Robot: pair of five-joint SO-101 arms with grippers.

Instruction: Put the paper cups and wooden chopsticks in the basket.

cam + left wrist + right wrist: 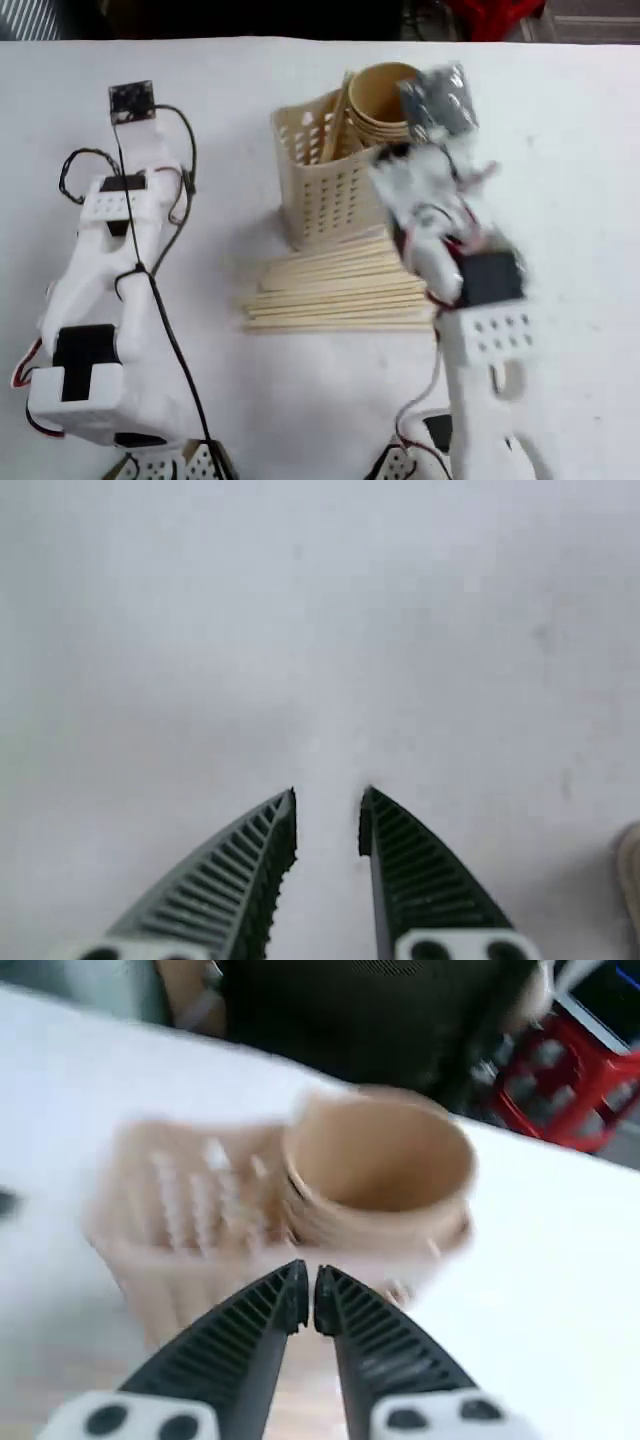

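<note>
Already the stacked paper cups (385, 98) stand inside the basket (325, 190), in its right part, their open mouths rising above its rim. Beside them at least one chopstick (336, 120) leans upright in the basket. The basket sits mid-table, a pale slotted box. Just in front of it a pile of wooden chopsticks (340, 290) lies flat on the table (580, 150), touching or nearly touching the basket's base.

The right gripper (308, 1295) hangs over the basket's near wall, just short of the cups, its jaws all but closed and holding nothing. The left gripper (328, 815) is well apart from the basket, above bare table, jaws slightly parted and empty.
</note>
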